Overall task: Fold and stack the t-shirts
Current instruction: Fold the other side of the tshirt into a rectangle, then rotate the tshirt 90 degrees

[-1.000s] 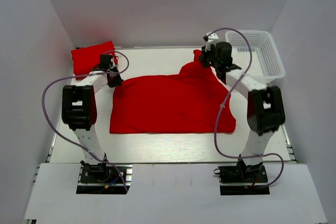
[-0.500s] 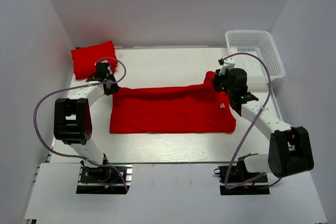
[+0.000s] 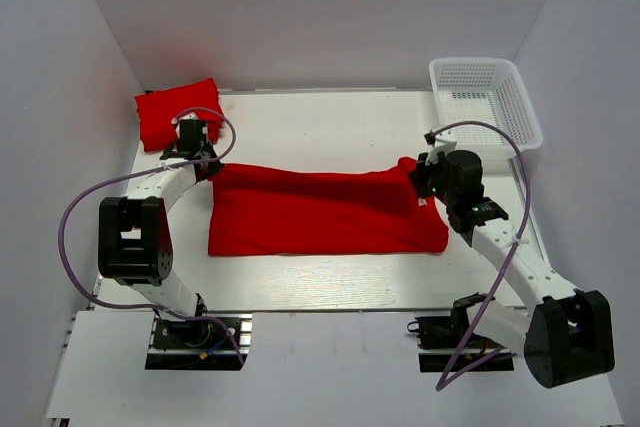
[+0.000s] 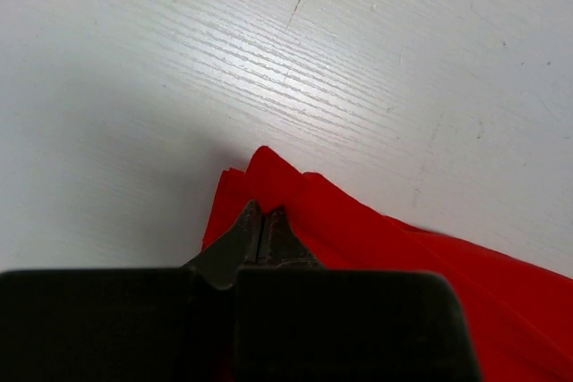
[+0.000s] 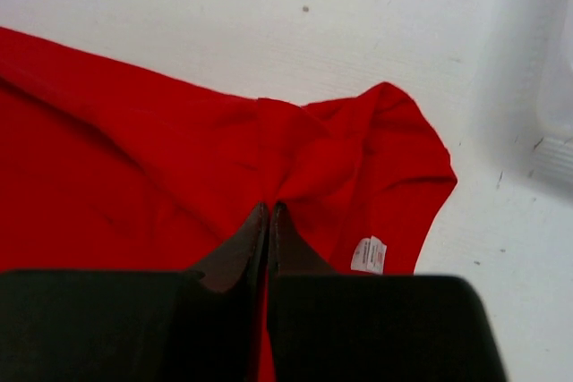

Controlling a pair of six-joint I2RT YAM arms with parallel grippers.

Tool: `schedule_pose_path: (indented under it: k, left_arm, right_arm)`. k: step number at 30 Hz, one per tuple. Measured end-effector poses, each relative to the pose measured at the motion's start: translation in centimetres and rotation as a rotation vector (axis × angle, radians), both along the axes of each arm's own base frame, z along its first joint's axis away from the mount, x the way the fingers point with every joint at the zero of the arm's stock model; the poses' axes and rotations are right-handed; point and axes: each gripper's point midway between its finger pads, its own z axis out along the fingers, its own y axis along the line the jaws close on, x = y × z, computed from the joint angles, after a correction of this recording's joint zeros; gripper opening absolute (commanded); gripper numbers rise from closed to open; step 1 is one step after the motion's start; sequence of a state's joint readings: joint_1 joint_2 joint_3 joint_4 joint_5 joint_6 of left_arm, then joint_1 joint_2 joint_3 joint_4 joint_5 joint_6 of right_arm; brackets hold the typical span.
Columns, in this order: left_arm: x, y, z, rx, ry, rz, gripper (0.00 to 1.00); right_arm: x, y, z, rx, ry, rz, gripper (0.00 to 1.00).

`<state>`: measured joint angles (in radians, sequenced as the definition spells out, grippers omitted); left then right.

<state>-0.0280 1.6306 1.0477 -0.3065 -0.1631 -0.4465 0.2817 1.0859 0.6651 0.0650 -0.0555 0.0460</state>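
L claw [image 4: 262, 221] pinched tight on the far-left corner of the spread t-shirt [image 3: 320, 212], layers of red cloth caught betw the tips. R claw [image 5: 269, 216] likewise closed, biting a bunched ridge of cloth at the far-right corner, white label [image 5: 368, 254] just right of it. L claw fairly low, R claw raised higher above the tabletop [image 3: 320, 127]. Shirt lies as a wide band across the middle, L to R, its far edge held at both ends. A 2nd, folded t-shirt [image 3: 178, 112] sits in the far-left corner, well apart. Basket [image 3: 478, 62] far right, nothing red seen in it. Step in hand, I reckon: lengthwise fold of the spread shirt. Next move needs both ends kept level & taut, edge laid flat w/o wrinkles, then release, cross-fold, and stack on the far-left one
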Motion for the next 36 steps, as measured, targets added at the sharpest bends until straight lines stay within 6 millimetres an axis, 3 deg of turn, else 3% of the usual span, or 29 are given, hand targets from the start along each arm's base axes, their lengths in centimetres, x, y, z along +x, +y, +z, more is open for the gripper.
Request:
schedule_pose_path:
  k: [6,7,8,9,11,12,14,17,19,22,25,29,32,36]
  left_arm:
    - [-0.3,0.1,-0.1,-0.004,0.013,0.018,0.0]
    - [-0.6,0.1,-0.3,-0.008,0.025,0.025,0.0]
    - [-1.0,0.1,-0.7,-0.012,0.042,0.034,0.12]
    - [-1.6,0.1,-1.1,-0.016,0.066,0.047,0.31]
    - [-3.8,0.4,-2.2,-0.025,0.141,0.096,0.93]
    - [-5.2,0.5,-2.7,-0.025,0.182,0.121,1.0]
    - [-8.5,1.2,-2.9,-0.021,0.258,0.195,1.0]
    - [-11.3,2.2,-0.9,-0.002,0.271,0.275,1.0]
    - [-11.5,2.8,1.4,0.003,0.203,0.314,1.0]
    - [-10.1,2.9,4.3,-0.014,0.086,0.316,1.0]
    - [-7.7,1.8,5.4,-0.05,0.005,0.255,1.0]
    - [-4.5,-1.3,3.4,-0.137,0.003,0.094,1.0]
    - [-2.5,-4.5,0.0,-0.198,0.078,-0.04,1.0]
    - [-2.8,-8.5,-4.5,-0.249,0.19,-0.179,1.0]
  right_arm:
    - [-1.7,-0.2,-1.9,-0.001,0.065,0.009,0.0]
    - [-2.2,-0.2,-2.4,0.0,0.089,0.009,0.06]
    - [-2.7,-0.2,-3.0,0.005,0.113,0.008,0.06]
    - [-3.4,-0.3,-3.6,0.012,0.138,0.009,0.06]
    - [-5.5,-0.3,-5.3,0.035,0.219,0.005,0.9]
    - [-6.7,-0.4,-6.0,0.042,0.258,0.005,0.9]
    - [-8.9,-0.6,-7.1,0.056,0.327,0.005,0.9]
    - [-10.8,-0.5,-6.9,0.09,0.367,0.015,0.9]
    - [-11.0,-0.2,-5.7,0.111,0.338,0.033,0.9]
    - [-10.2,0.5,-4.1,0.132,0.295,0.058,0.9]
    - [-8.6,1.2,-3.4,0.154,0.267,0.072,0.9]
    - [-6.7,2.3,-4.8,0.185,0.298,0.077,0.9]
    - [-5.8,3.1,-6.3,0.213,0.351,0.074,0.9]
    - [-5.4,3.8,-8.6,0.249,0.451,0.054,0.9]
